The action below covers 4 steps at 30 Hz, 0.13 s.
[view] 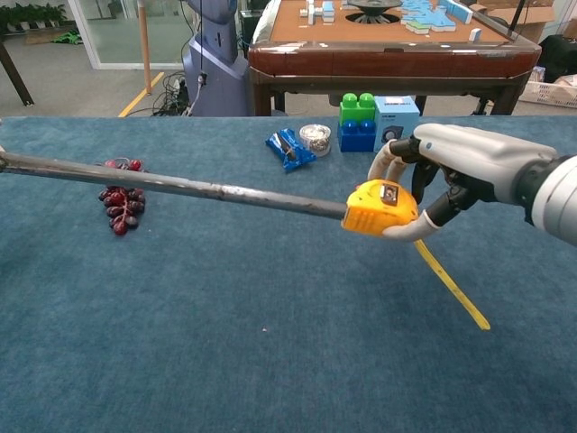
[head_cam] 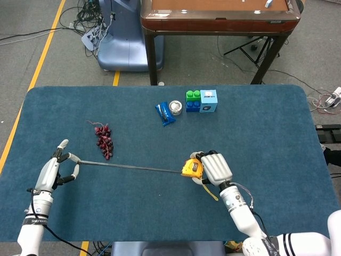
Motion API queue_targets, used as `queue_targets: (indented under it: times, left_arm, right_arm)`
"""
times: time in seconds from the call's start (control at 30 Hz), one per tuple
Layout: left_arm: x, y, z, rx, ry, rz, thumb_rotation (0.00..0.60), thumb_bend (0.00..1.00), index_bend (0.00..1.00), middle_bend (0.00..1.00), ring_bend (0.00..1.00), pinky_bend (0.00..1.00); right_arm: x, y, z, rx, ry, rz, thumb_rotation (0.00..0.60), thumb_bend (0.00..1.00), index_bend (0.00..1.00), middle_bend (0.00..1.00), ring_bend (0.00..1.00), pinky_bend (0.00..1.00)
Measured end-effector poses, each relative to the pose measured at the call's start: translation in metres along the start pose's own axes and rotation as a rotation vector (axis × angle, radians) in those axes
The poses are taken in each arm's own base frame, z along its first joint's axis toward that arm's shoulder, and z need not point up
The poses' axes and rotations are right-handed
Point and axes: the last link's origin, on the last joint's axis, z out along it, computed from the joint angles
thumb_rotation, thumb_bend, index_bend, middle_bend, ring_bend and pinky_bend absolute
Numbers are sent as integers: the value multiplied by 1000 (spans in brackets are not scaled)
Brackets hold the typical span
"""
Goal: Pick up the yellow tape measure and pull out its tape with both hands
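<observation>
My white right hand [view: 451, 171] grips yellow plastic tape measure [view: 380, 207]; dark grey tape blade [view: 180, 185]; dark red grape bunch [view: 119, 200]; blue carpet tabletop [view: 270, 343].
</observation>
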Motion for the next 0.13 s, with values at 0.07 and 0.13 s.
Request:
queue_targets:
  times: [0.07,0.13]
  left_arm:
    - [0,-1,0,2,1,-2,600,459,559,0,0,0]
    - [1,-2,-1,2,1,-5,600,459,559,0,0,0]
  right_arm:
    - [0,2,-1,-3,-2,0,600,500,600,599,433,268]
    - [-1,3,-1,-4,-4,4,600,500,600,599,433,268]
